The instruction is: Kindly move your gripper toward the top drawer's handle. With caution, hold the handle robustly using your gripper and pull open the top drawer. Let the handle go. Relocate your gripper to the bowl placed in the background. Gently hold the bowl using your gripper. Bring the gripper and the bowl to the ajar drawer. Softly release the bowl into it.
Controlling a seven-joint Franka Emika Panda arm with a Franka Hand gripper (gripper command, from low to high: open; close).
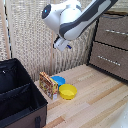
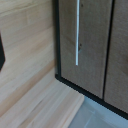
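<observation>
The handle (image 2: pixel 77 32) is showing in the wrist view as a slim silver bar on a brown drawer (image 2: pixel 82 55) front; it is looking stiff, smooth and likely slippery, so the fingers should be closing squarely across its middle. In the exterior view the dresser (image 1: pixel 112 45) is standing at the right, with two drawer fronts shut and nothing visible inside. The gripper (image 1: pixel 64 46) is hanging well apart from the dresser, out over the table top, holding nothing; how far its fingers are parted I cannot tell. The bowl (image 1: pixel 58 79) is sitting on the wooden table top far from the dresser, touching a yellow bowl (image 1: pixel 68 91); both are looking light, rigid and empty, best pinched at the rim. Beside them a patterned box (image 1: pixel 48 85) is standing near a black case (image 1: pixel 20 97), open, contents unclear
</observation>
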